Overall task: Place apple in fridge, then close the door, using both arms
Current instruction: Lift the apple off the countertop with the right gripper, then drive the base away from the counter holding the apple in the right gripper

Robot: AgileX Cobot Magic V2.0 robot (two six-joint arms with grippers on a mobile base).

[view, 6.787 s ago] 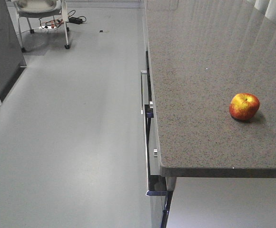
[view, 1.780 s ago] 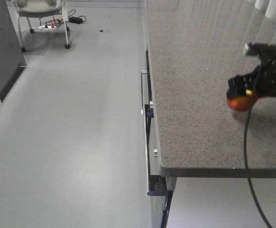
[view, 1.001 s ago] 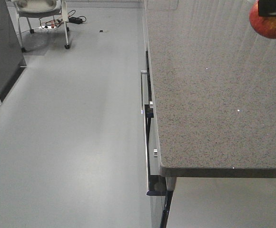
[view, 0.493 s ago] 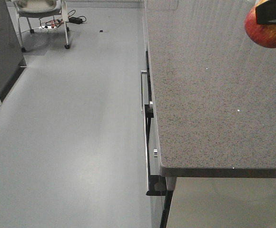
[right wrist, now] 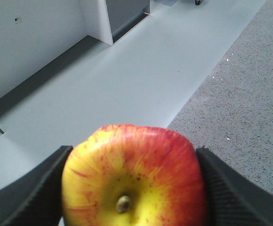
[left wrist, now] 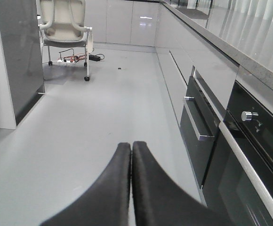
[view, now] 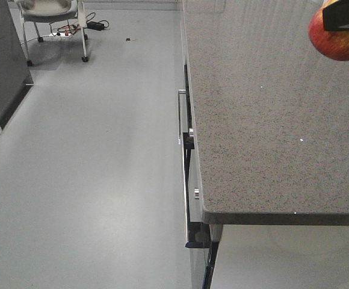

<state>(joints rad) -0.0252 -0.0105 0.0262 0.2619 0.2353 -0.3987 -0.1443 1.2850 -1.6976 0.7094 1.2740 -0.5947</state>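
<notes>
The apple (right wrist: 134, 179) is gripped firmly in our right tool (right wrist: 132, 197), held well above the far right part of the table (view: 271, 120), we judge to clear its top for carrying away, while our left tool (left wrist: 131, 160) hangs pinched together and empty, low beside the table's front.

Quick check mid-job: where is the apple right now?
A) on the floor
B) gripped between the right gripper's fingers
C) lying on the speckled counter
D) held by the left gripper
B: the right wrist view shows the apple pressed between the two dark fingers of the right gripper, held up above the counter, while the left gripper is shut on nothing.
</notes>
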